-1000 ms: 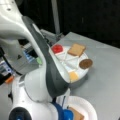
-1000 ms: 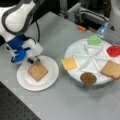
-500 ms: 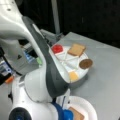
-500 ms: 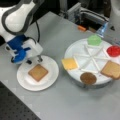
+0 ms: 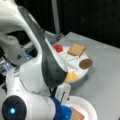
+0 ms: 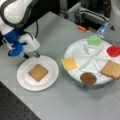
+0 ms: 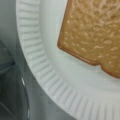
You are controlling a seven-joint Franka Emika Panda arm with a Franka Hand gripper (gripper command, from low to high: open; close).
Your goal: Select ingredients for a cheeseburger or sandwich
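Over the white paper plate's (image 6: 51, 75) top-left rim hangs the blue-and-white gripper (image 6: 31, 55), fingers apart, pinching nothing; 1 brown toast square (image 6: 38, 72) lies at the plate's centre.

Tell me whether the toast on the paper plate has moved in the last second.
No. The toast lies at the same spot near the middle of the paper plate, with the gripper above the plate's rim.

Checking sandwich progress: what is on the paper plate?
One toast square lies on the paper plate, nothing stacked on it. The tool hangs over the rim. Beneath the toast is hidden.
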